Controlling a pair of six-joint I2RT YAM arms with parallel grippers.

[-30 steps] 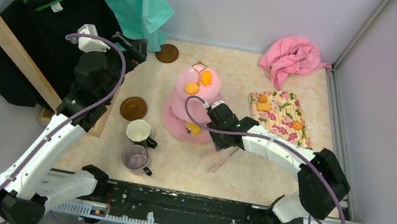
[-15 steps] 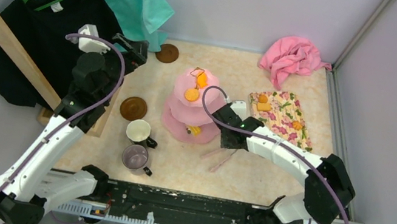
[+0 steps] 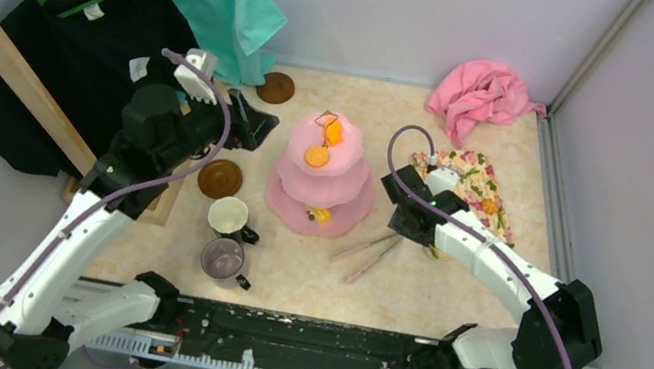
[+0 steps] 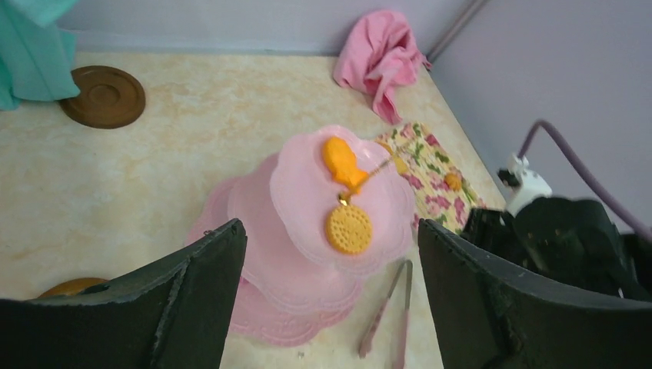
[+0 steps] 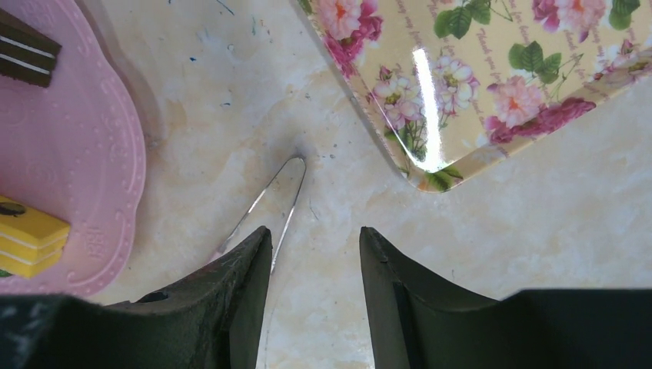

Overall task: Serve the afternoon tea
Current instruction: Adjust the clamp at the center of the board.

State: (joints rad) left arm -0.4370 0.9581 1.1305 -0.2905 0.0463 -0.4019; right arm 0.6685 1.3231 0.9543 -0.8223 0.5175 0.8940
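The pink three-tier cake stand [image 3: 320, 183] stands mid-table with an orange fish snack [image 3: 335, 131] and a round biscuit [image 3: 315, 155] on top and a yellow snack [image 3: 320, 214] on the bottom tier. My left gripper [image 3: 254, 123] is open and empty, left of the stand; its wrist view looks over the stand [image 4: 254, 207]. My right gripper [image 3: 403, 220] is open and empty over bare table beside metal tongs [image 5: 269, 201]. A white mug [image 3: 228, 216] and a grey-purple mug [image 3: 224, 258] stand front left. Brown saucers lie at the left [image 3: 219, 179] and far back [image 3: 275, 87].
A floral mat [image 3: 465, 194] with small orange snacks [image 3: 432, 169] lies right of the stand. A pink cloth [image 3: 481, 95] is bunched in the back right corner. A wooden rack [image 3: 10, 58] with hanging shirts stands at the left. Walls close the back and right.
My right gripper has pulled back from the stand's lower tiers and moved right toward the floral mat. My left gripper has swung right, toward the stand.
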